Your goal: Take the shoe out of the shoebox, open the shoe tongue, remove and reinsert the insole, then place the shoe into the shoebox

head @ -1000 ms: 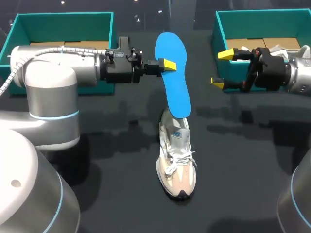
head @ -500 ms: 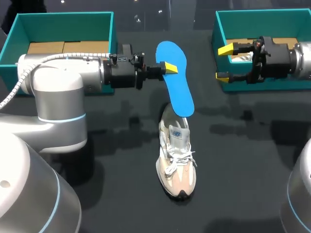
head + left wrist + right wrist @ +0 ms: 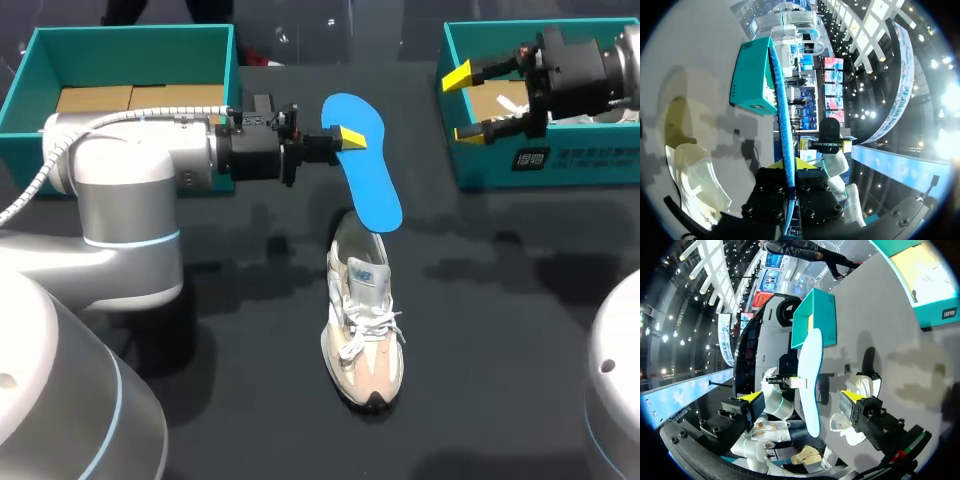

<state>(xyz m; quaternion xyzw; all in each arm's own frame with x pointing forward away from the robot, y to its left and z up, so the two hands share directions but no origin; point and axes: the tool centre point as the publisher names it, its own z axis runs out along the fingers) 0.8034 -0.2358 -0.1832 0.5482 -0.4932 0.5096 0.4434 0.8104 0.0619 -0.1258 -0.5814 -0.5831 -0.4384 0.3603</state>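
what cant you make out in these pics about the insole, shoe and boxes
- Head view: whether the lower end of the insole touches the shoe; it overlaps the heel.
- Head view: the shoe's inside, behind the insole and tongue.
- Head view: contents of the right shoebox, covered by the right gripper and cut by the edge.
- Left wrist view: fingertips of the left gripper, mostly behind its black body.

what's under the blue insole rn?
The lower end of the insole hangs over the heel opening of the shoe; the rest is above the dark table. It hides only part of that opening, and the left wrist view shows it does not touch inside.
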